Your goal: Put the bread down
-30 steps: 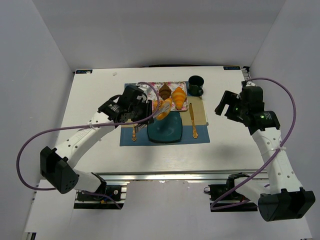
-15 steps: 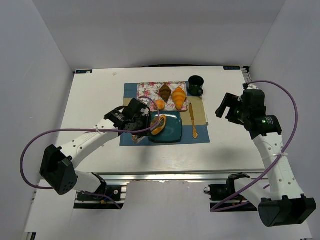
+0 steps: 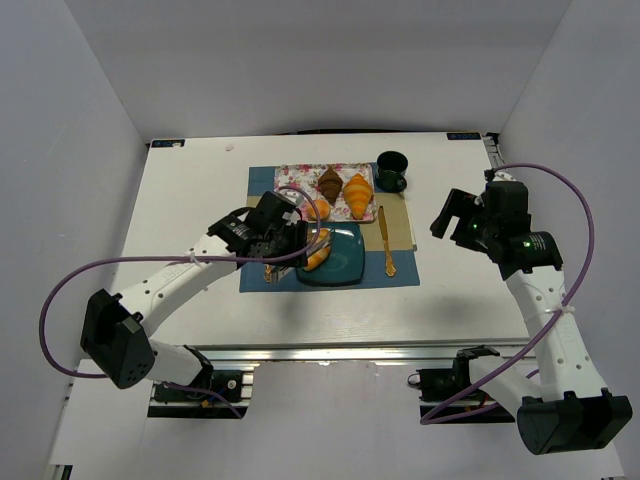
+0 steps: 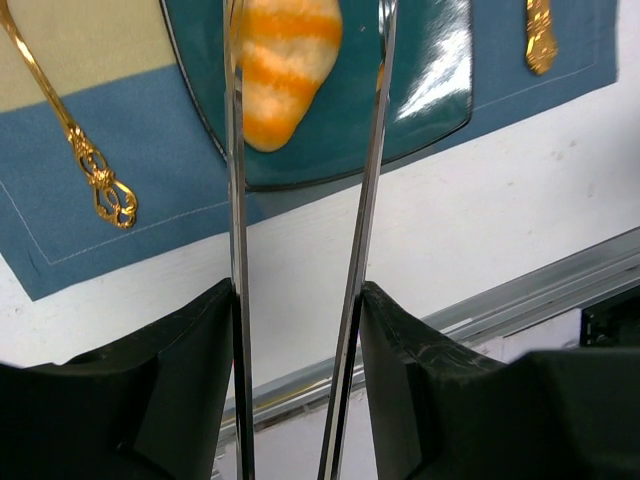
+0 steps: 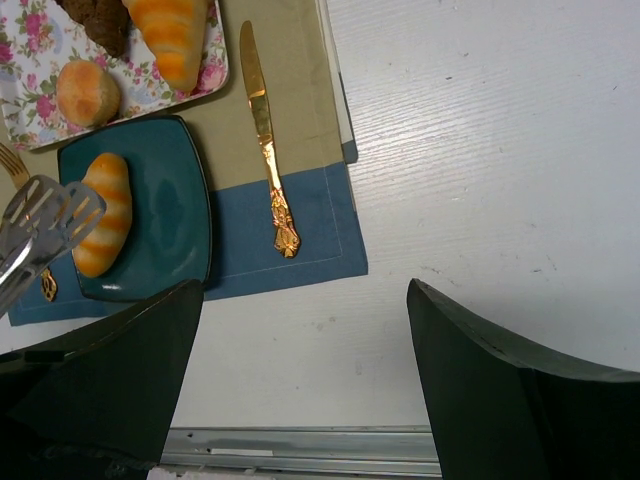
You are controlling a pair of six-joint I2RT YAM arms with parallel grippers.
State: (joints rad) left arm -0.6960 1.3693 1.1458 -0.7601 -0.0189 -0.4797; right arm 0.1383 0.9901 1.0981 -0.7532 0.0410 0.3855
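The striped elongated roll (image 3: 317, 256) lies on the left part of the teal plate (image 3: 346, 262); it also shows in the left wrist view (image 4: 285, 65) and the right wrist view (image 5: 103, 215). The round bun (image 3: 320, 209) sits on the floral tray (image 3: 298, 180). My left gripper (image 3: 281, 233) is partly open, holding metal tongs (image 4: 366, 200), whose arms stand apart on either side of the roll. My right gripper (image 3: 450, 215) is open and empty, above bare table right of the placemat.
A dark croissant (image 3: 330, 183) and a golden croissant (image 3: 357, 194) lie on the tray. A gold knife (image 3: 385, 243) lies right of the plate, a gold fork (image 4: 75, 150) left of it. A dark cup (image 3: 391, 170) stands at the back right.
The left arm carried the roll in the tongs from near the tray down onto the teal plate. The tongs' arms now stand apart and the roll rests on the plate.
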